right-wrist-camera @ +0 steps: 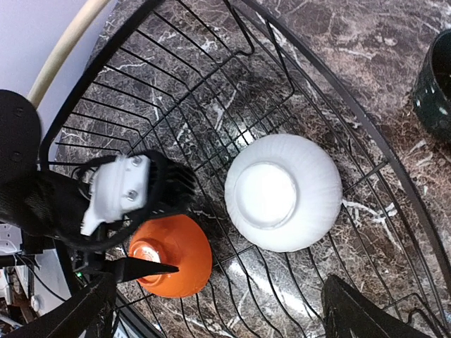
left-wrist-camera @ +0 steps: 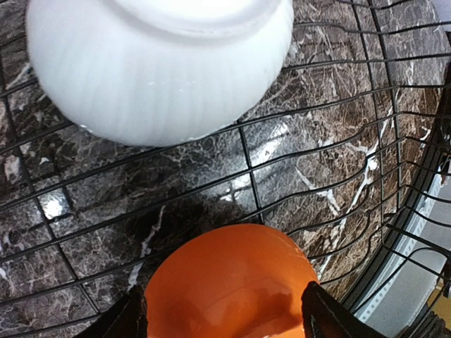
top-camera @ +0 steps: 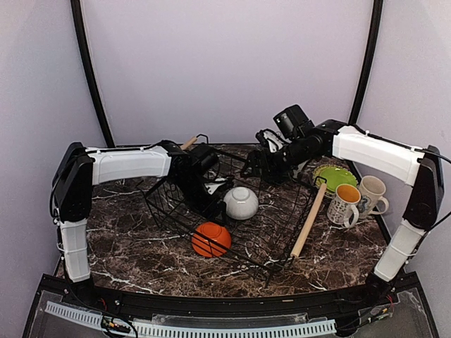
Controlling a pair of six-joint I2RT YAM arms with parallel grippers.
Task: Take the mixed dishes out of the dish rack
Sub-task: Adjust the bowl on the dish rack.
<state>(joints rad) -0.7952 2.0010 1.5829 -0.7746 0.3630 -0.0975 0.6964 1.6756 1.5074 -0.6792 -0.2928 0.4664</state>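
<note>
By the dish rack's (top-camera: 309, 220) near edge, spread left hand (left-wrist-camera: 224, 313) straddles orange bowl (top-camera: 211, 239); right hand (right-wrist-camera: 215, 287) gapes.

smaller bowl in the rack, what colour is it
The smaller bowl is plain glossy orange, clearest in the left wrist view.

On counter (top-camera: 141, 257): rack (top-camera: 271, 232), central. In rack: bigger bowl (top-camera: 241, 203) mid-rack, upside down; smaller bowl (top-camera: 211, 239) in front of it, toward rack's near-left side, upside down, apart from it. Right of rack: first mug (top-camera: 344, 204) just beside rack, second mug (top-camera: 371, 193) right of first, plate (top-camera: 335, 176) behind both. Cup (right-wrist-camera: 435, 77) on counter, outside rack's rim.
</note>
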